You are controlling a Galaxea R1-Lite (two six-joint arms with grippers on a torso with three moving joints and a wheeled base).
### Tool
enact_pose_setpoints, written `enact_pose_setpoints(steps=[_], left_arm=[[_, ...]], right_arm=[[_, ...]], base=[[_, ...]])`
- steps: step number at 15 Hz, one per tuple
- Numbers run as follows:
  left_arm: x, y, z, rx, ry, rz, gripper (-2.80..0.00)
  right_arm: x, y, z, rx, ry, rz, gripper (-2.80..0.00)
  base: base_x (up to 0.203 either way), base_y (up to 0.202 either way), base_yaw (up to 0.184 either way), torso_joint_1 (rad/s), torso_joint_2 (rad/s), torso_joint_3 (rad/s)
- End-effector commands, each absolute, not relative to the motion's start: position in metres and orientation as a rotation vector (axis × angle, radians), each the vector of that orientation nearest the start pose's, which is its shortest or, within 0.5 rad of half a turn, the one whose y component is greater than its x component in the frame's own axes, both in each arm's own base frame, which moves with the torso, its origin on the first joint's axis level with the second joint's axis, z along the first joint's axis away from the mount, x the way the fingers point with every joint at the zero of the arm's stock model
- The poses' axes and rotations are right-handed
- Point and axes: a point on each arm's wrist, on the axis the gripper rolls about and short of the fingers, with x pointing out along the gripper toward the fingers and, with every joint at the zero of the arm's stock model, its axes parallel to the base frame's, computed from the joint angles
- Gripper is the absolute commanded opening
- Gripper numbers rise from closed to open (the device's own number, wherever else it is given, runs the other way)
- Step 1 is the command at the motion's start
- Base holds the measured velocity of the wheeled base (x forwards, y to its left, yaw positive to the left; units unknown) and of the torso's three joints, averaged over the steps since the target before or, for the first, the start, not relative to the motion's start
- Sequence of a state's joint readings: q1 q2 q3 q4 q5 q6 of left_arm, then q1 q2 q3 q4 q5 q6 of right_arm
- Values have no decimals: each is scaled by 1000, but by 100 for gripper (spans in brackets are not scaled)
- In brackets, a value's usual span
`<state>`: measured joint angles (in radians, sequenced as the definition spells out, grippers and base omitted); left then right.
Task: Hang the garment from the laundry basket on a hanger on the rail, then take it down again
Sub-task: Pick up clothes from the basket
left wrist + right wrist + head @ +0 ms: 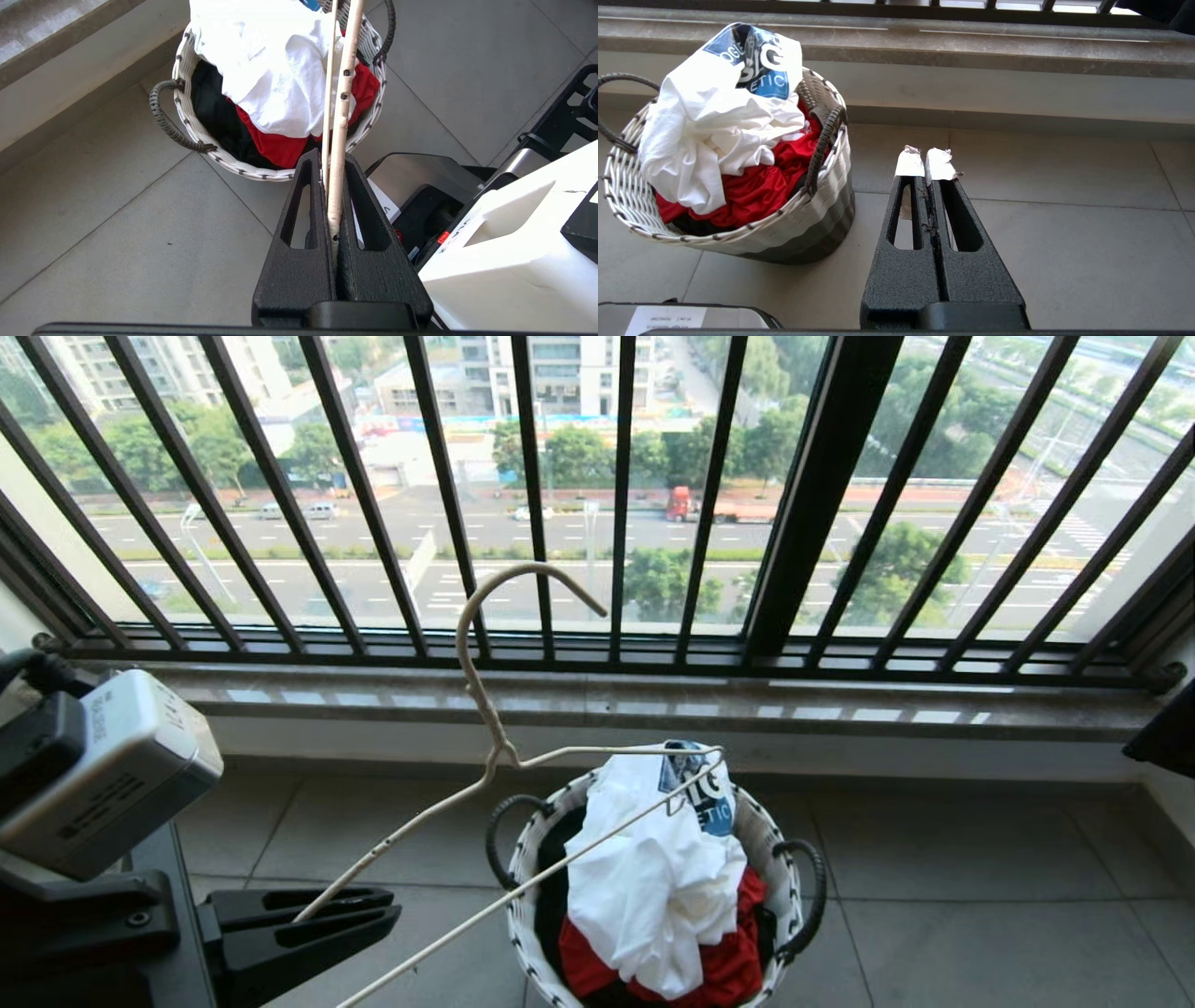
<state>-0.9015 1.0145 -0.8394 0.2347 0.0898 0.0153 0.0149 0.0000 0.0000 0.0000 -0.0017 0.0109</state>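
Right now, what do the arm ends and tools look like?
Left tool: two black, rough-textured wedge fingers, each with a long slot cut through, bare tips. Behind it in the head view, a grey boxy wrist module with small printed lettering and a black cable. Right tool: same black slotted fingers, but its tips are wrapped in crumpled white tape.

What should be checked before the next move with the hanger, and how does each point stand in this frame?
1. Left pincer shut on the hanger: ok.
2. Hanger's hook free of the black window bars: ok.
3. White T-shirt on top in the laundry basket, above the red garment: ok.
4. T-shirt on the hanger: not ok, still in the basket.
5. Right pincer shut and empty, beside the basket: ok.
6. Rail within reach: cannot tell, not in view.
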Motion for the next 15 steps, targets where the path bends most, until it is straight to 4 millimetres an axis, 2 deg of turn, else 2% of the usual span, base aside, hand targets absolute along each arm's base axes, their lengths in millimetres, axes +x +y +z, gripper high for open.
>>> enact_pose_setpoints(steps=[1, 15], left_arm=[[75, -92, 258, 212, 360, -802, -280], [74, -90, 258, 215, 356, -807, -280]], right_arm=[[-23, 0, 75, 11, 0, 14, -280], [-23, 0, 75, 11, 0, 14, -280]], base=[[0, 0, 0, 4, 2, -204], [0, 0, 0, 5, 3, -190]])
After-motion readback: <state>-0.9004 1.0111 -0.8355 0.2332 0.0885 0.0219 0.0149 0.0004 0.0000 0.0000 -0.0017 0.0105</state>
